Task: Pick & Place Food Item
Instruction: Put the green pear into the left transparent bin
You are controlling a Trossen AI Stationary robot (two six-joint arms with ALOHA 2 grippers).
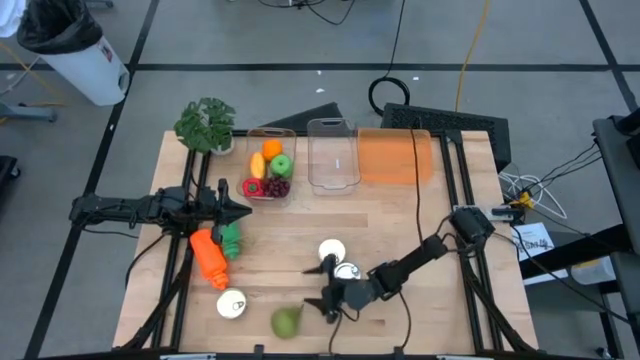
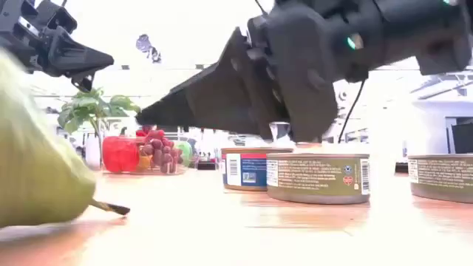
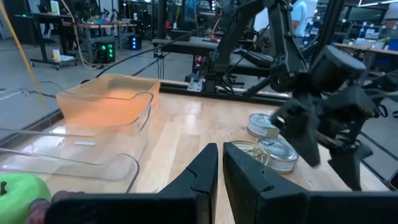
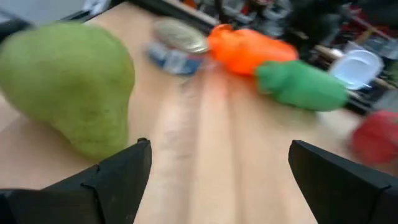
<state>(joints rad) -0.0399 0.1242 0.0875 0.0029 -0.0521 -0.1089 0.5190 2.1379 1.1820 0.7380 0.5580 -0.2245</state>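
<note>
I've got the right gripper (image 1: 322, 287) low over the table with fingers spread wide, empty, the pear (image 1: 287, 321) lying just beside it near the front edge; come in off-centre and that round fruit may roll away. Two cans (image 1: 338, 260) crowd my elbow, another can (image 1: 231, 304) and the orange bottle sit left, where the left gripper (image 1: 238, 212) waits pinched shut

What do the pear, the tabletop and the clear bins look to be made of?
Pear: probably moulded plastic, given its smooth, even green skin with a soft sheen.
Tabletop: light wood with a smooth finish; plank seams and grain show.
Clear bins: transparent plastic with glossy rounded rims; the wood is visible through them.
</note>
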